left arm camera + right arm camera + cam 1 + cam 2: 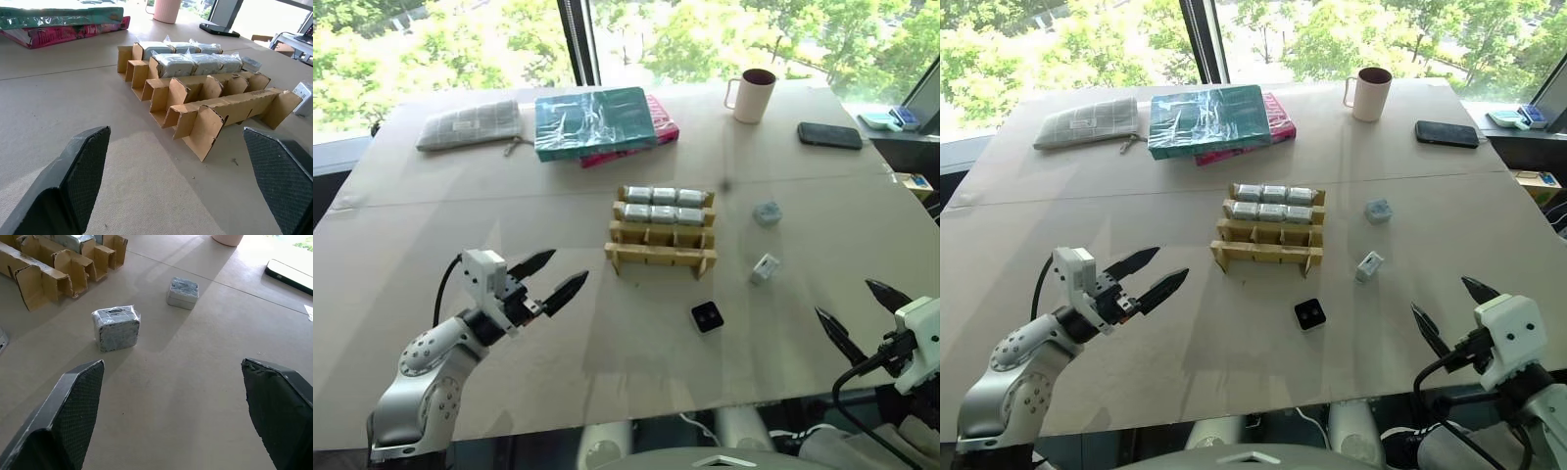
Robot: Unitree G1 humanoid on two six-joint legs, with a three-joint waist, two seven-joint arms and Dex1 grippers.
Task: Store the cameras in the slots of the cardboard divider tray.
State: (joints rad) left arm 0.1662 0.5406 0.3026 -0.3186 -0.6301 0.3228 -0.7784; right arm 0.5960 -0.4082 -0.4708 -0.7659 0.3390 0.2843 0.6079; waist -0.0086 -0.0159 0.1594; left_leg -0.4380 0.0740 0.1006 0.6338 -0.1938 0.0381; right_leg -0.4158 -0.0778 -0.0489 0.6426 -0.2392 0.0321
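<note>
Nearest, the left gripper (549, 279) and right gripper (862, 314) hang over the smooth brown table (431, 225), each with 2 pointy black fingers spread wide, holding nothing. Next lies a small flat black square camera (707, 316). Past it stands a boxy white camera (765, 268), then a silver-grey one (767, 213). Left of those sits the tan cardboard divider tray (661, 257), its 2 far rows holding 6 shiny wrapped silver-grey cameras (664, 212).

six cameras (664, 204) fill the tray's (661, 258) two back rows; three lie to its right.
</note>
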